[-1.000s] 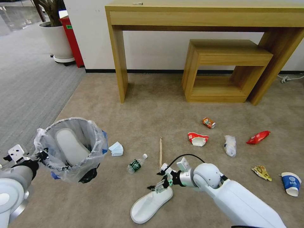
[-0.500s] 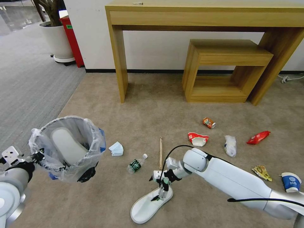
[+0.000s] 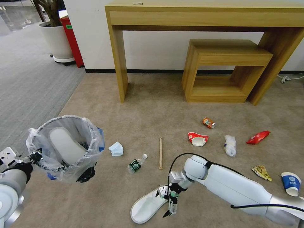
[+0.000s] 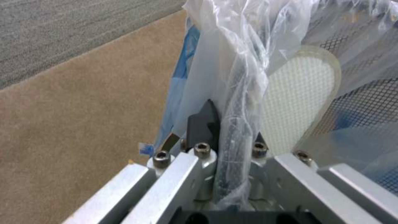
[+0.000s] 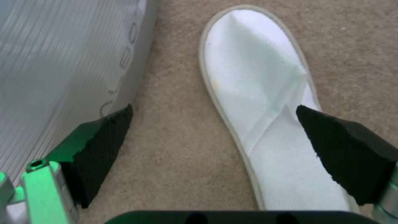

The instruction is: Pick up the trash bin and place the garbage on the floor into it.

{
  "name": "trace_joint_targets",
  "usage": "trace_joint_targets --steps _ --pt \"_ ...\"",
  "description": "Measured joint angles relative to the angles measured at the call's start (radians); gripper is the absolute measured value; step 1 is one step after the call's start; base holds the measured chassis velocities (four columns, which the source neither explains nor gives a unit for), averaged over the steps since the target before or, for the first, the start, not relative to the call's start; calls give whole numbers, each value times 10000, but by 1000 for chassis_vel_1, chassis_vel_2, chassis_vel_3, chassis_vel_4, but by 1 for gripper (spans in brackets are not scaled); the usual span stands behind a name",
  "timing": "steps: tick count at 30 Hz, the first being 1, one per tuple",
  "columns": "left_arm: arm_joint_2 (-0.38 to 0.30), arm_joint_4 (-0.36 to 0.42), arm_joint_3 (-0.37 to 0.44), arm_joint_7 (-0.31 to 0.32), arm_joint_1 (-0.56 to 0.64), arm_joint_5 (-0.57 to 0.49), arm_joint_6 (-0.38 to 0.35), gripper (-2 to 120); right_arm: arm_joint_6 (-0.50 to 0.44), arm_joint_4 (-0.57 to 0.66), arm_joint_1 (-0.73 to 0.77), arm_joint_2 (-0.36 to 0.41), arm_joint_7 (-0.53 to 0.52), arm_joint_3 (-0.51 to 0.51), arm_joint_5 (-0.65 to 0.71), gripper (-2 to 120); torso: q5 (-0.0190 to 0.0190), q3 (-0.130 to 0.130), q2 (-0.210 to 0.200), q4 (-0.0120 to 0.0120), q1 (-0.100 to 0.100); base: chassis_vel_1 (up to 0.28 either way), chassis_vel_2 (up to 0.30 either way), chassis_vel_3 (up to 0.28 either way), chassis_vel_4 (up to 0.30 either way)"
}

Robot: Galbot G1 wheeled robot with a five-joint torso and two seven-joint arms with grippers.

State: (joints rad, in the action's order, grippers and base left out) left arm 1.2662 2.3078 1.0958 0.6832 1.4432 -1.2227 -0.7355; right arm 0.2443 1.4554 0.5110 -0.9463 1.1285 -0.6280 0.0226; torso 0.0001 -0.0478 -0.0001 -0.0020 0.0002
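My left gripper is clamped on the rim of the small black bag-lined trash bin, held above the beige carpet; one white slipper is already inside. My right gripper hangs wide open and empty over the second white slipper, near the carpet's front edge. The bottle, stick, mask, cups and wrappers remain.

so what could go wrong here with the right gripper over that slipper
The right gripper is open, with one pad over the slipper and one over bare floor; closing there may pinch only an edge, so it could slip out. The left gripper holds the trash bin by its rim and bag, which might tilt when the slipper lands.
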Motion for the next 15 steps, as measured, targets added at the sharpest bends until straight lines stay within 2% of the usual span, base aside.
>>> trace_joint_targets --steps 15 --pt "67 115 -59 14 32 17 0 1 -25 -415 143 -121 -326 302 29 100 -1 0 0 0 0 0 0 0 0"
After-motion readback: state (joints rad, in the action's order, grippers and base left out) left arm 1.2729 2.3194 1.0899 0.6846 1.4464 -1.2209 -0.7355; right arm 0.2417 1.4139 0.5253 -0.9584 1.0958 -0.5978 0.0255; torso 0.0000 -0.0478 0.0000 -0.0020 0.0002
